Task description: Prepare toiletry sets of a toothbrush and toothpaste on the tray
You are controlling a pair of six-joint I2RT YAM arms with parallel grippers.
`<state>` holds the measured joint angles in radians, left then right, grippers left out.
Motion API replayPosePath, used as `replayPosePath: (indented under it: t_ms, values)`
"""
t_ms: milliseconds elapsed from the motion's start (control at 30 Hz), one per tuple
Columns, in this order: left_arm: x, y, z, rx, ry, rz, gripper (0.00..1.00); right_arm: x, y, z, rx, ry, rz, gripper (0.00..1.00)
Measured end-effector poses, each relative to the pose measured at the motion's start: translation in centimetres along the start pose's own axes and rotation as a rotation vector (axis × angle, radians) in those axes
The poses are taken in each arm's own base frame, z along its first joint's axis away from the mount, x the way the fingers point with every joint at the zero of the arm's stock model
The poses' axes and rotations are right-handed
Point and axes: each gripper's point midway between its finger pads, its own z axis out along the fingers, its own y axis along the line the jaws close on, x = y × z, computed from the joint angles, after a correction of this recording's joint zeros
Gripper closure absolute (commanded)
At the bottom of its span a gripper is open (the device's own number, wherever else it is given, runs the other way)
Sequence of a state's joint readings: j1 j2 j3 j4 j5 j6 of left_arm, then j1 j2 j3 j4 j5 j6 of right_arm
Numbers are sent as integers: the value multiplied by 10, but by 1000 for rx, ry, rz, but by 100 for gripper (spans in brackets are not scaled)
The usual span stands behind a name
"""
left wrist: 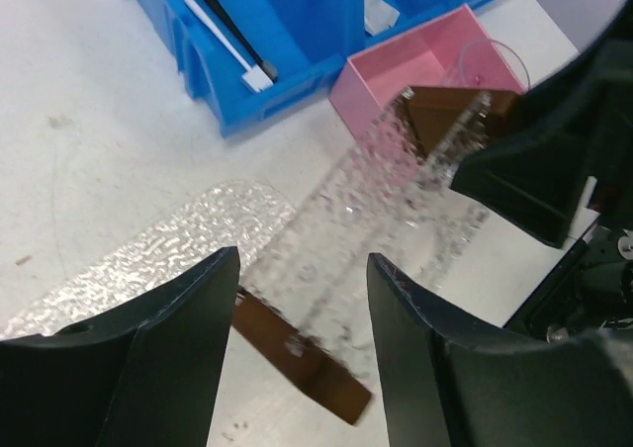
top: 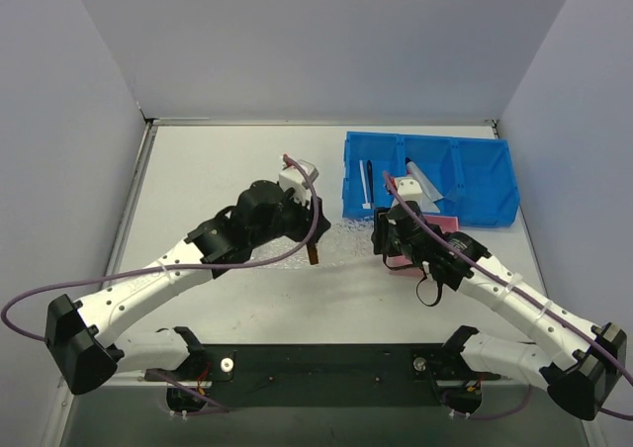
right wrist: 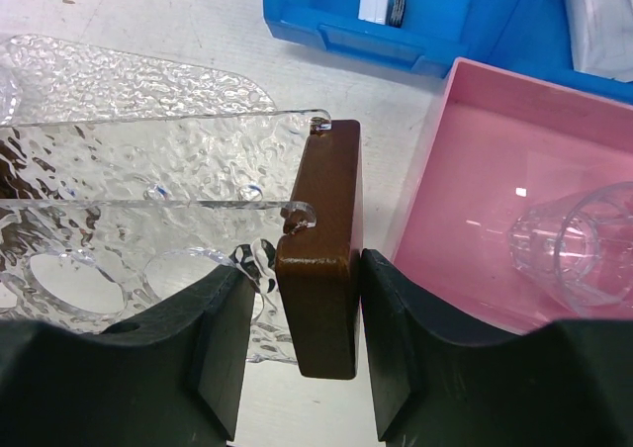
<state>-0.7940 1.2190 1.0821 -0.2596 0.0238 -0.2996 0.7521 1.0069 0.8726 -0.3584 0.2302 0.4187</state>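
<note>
From above, the tray (top: 348, 239) stretches crosswise between the left claw (top: 313, 237) and the right claw (top: 388, 237), with one claw at each end. The toothbrushes (top: 368, 183) lie in the blue bin (top: 485, 185) just beyond it. Their long axis points away from the arms, and they are nearer the right claw. The toothpaste tubes (top: 423, 180) sit one compartment further right.

In the left wrist view, the fingers stand apart on either side of a brown block (left wrist: 302, 358) at the tray's end. Whether they press on it I cannot tell.

In the right wrist view, the fingers are clamped on the second brown block (right wrist: 321, 259), with the pink box (right wrist: 475, 200) just beside it. Nothing lies on the tray yet. I judge the right arm better placed to fetch a toothbrush once it lets go.
</note>
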Motion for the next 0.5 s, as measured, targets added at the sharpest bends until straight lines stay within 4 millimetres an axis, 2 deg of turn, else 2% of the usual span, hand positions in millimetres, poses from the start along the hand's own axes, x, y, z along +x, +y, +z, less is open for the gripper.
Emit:
replayPosePath:
  t_ms: [67,133,333,500]
  values:
    - [12,-14,-4,-14,10,-4,35,1,3,6,4,5,21,100]
    - [20,-17,-5,-57,18,-13,34,3,5,13,5,8,40,100]
    - [33,13,-9,-265,13,-49,32,7,9,20,2,1,91,100]
    - [48,16,-14,-325,16,-62,30,2,12,21,-5,-22,116,100]
